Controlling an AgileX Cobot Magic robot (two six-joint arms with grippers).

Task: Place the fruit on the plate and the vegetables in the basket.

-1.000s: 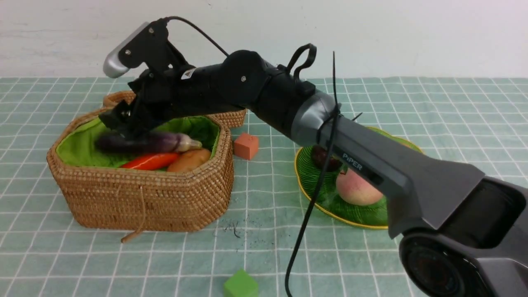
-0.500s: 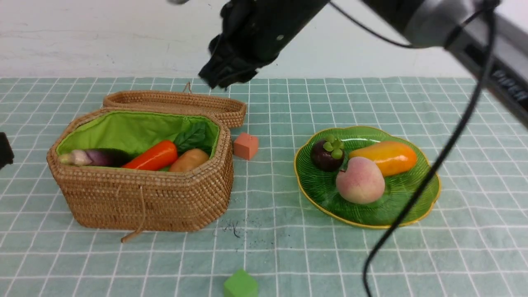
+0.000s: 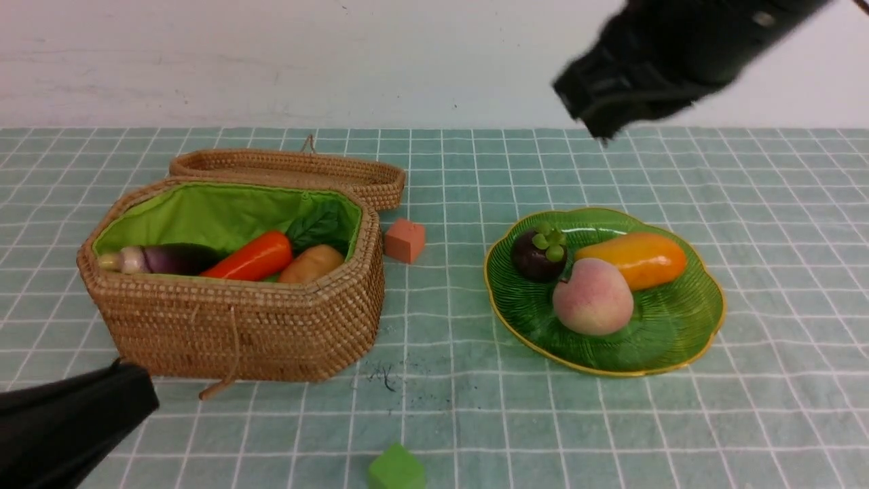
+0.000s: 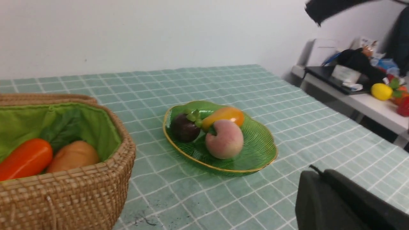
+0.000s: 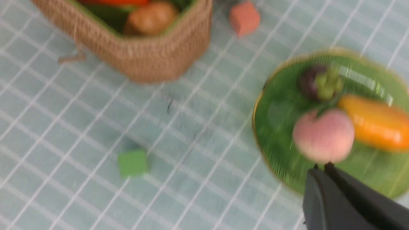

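Now we are seeing fruit (image 3: 597,278) on the plate (image 3: 686,339) at 3 o'clock, vegetables (image 3: 251,258) in the basket (image 3: 237,326) at 9. Both tools' jaws are unreadable; careless retreat risks clipping the basket.

- The right claw (image 3: 614,85) is smeared by motion blur, its tips indistinct.
- The left claw (image 3: 71,421) is cut off at the frame corner.
- Far from both, the basket (image 3: 231,326) rim hides little of the eggplant (image 3: 166,259).
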